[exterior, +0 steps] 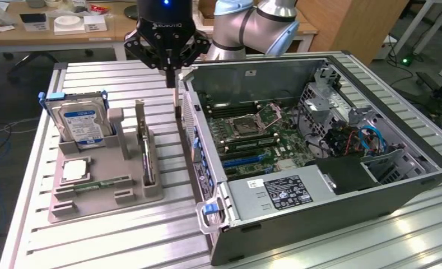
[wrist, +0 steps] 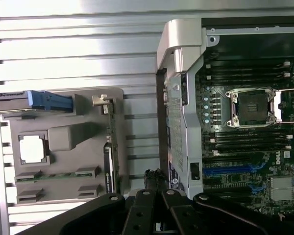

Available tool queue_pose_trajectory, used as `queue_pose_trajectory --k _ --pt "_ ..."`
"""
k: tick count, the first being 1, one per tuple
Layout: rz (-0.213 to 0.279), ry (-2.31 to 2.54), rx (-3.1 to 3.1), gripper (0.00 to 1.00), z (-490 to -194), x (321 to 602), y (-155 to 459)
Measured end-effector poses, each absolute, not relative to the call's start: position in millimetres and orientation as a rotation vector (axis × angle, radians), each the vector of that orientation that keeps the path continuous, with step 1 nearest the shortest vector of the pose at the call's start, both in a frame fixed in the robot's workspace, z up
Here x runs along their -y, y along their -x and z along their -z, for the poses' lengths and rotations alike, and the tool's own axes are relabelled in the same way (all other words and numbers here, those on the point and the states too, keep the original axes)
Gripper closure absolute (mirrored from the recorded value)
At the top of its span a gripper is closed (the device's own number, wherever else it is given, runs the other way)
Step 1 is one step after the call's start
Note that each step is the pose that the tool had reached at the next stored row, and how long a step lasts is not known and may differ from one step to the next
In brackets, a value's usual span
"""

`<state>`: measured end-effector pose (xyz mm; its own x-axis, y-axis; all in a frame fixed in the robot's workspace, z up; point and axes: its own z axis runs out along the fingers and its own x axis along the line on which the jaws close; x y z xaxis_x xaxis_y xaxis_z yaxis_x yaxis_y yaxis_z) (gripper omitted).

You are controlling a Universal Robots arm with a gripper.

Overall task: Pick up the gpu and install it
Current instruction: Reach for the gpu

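Exterior view: a slatted metal desk (exterior: 101, 246) carries an open computer case (exterior: 333, 221) lying on its side, with the board and its blue card slots (exterior: 243, 159) facing up. On the exterior view's left of the case sits a grey holder tray (exterior: 101, 210). A hard drive (exterior: 82, 126) stands upright at its far end.

The end effector (exterior: 173, 78) hangs over the gap between tray and case, close to the case wall, and it is closed. A thin strip shows behind its tips. That is part of the case's corner, not of the tool.

The gpu (exterior: 145, 154) is not in its grip. It stands on edge in a slot of the tray, just beside the hard drive's cradle, with its silver bracket (exterior: 140, 112) rising at the far end.

The step in hand looks like the approach for the pick, so the task is barely begun. A good pick probably depends on four things:

- The end effector centred over the card's top edge, not over the gap.
- Jaws spread enough to clear the thin board and set across its thickness.
- A grip on bare board away from the bracket.
- A straight vertical pull, so the card does not bind in the tray slot or tilt.
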<state>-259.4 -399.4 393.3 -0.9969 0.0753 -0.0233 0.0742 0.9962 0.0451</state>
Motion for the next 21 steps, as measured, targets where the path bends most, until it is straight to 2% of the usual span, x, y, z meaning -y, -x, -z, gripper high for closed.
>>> queue_pose_trajectory --k 21 --pt "-0.069 -0.116 -3.114 0.90 -393 400 286"
